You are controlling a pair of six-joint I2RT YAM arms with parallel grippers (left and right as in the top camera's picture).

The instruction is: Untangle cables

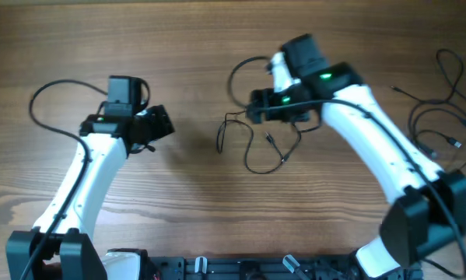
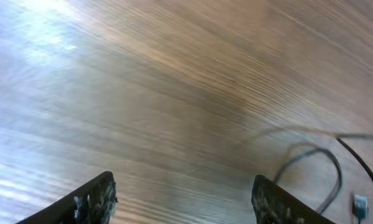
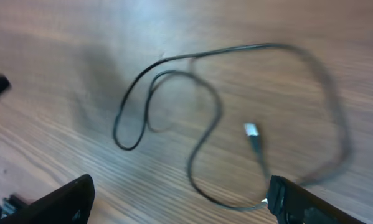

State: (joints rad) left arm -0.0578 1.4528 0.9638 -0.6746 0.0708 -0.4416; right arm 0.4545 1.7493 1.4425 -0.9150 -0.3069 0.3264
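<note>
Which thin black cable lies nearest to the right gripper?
The looped cable at the centre, directly beneath the open right gripper; the other cable lies apart, far off to the right.

Thin black cable (image 3: 218, 109) in loose overlapping loops, flat on wood at mid-table, small silver-tipped plug (image 3: 252, 133) inside big loop. Second cable bunch (image 1: 431, 107) sprawled at far right edge.

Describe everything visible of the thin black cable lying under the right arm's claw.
The cable is a thin, black, flexible cord, rubbery-looking, lying slack and flat on the wooden table near its middle. It curls into one wide loop with narrower loops inside. One end carries a small plug with a silvery tip, resting inside the wide loop. The open right claw hovers above it; nothing grips it.
</note>
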